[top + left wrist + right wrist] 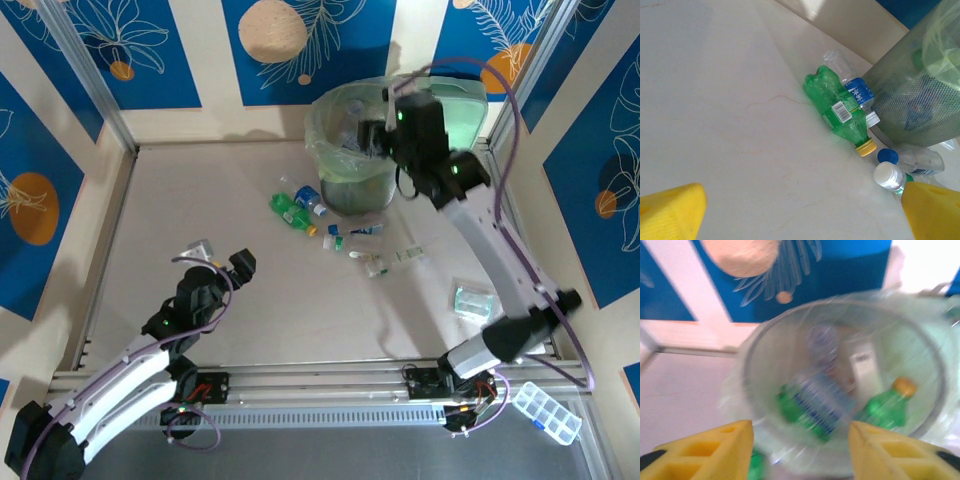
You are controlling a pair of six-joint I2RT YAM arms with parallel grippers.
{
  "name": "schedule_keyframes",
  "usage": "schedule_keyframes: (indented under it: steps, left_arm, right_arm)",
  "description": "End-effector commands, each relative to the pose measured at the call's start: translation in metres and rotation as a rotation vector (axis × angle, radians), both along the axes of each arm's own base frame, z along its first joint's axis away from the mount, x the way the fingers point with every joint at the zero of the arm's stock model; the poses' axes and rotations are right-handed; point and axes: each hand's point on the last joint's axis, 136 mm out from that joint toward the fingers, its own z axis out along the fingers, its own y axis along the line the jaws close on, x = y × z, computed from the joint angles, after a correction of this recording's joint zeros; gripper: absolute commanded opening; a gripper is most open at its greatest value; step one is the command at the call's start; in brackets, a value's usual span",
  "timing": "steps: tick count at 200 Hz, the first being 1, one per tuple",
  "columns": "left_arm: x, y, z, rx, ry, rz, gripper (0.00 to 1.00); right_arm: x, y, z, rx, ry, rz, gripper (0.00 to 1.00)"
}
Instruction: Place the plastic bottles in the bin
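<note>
At the left of the overhead view the left gripper (240,265) is low over the table (150,200), well apart from the scatter of bottles. Its wrist camera shows the two yellow fingers (670,212) spread wide with nothing between them — released.

Toward the middle, a yellow-capped green bottle (837,110) lies on its side on the table, touching a blue-labelled clear bottle (856,90) alongside it, both just beside the foot of the bin (910,95). Nearer the left wrist camera a blue-capped bottle (887,156) and a white-capped bottle (888,175) lie close by the bin's mesh wall. The overhead view shows a few more small bottles (378,263) strung out on the table to the right of these.

The bin stands at the far side of the table, lined with a pale green bag (325,125). The right gripper (372,135) hangs above its mouth; in the right wrist view its yellow fingers (705,452) stand apart and empty — released too. That view is blurred, but inside the bin lie an orange-capped green bottle (887,407) and a blurred blue-labelled bottle (815,402).

Further right a flat mint-green case (472,302) lies on the table near the right arm, and a clear compartment box (546,411) sits at the near right corner.
</note>
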Motion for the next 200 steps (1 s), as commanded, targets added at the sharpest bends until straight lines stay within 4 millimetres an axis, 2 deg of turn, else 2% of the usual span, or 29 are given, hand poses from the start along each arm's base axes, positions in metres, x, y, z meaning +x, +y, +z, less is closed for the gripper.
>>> schedule_keyframes:
  steps: [1, 19, 39, 69, 83, 98, 123, 150, 175, 200]
  left_arm:
    - [0.006, -0.005, 0.012, -0.069, -0.004, 0.011, 0.99]
    - [0.006, -0.012, 0.003, -0.126, 0.074, 0.016, 0.99]
    - [0.008, -0.027, -0.003, -0.193, 0.179, 0.003, 0.99]
    - [0.019, -0.043, -0.017, -0.233, 0.350, 0.045, 0.99]
    - [0.036, -0.059, -0.017, -0.218, 0.362, 0.012, 0.99]
    - [0.053, -0.069, -0.021, -0.174, 0.412, 0.016, 0.99]
    - [0.088, -0.091, -0.023, -0.158, 0.438, -0.007, 1.00]
    - [0.122, -0.108, -0.039, -0.190, 0.460, -0.017, 0.98]
    - [0.146, -0.115, -0.058, -0.190, 0.522, 0.004, 0.96]
    - [0.166, -0.120, -0.069, -0.209, 0.523, 0.015, 0.96]
  right_arm:
    - [-0.032, 0.017, -0.024, 0.219, 0.009, 0.005, 0.47]
    - [-0.060, 0.013, -0.066, 0.304, 0.064, 0.006, 0.43]
    - [-0.081, 0.010, -0.115, 0.336, 0.126, 0.013, 0.41]
    - [-0.100, 0.016, -0.183, 0.391, 0.177, 0.034, 0.41]
    - [-0.102, 0.020, -0.198, 0.405, 0.158, 0.048, 0.41]
    - [-0.102, 0.018, -0.202, 0.408, 0.139, 0.049, 0.40]
    - [-0.112, 0.016, -0.198, 0.404, 0.103, 0.050, 0.42]
    - [-0.117, -0.004, -0.191, 0.397, 0.004, -0.018, 0.43]
    - [-0.120, -0.017, -0.183, 0.405, -0.036, -0.050, 0.43]
    - [-0.120, -0.019, -0.180, 0.410, -0.051, -0.043, 0.43]
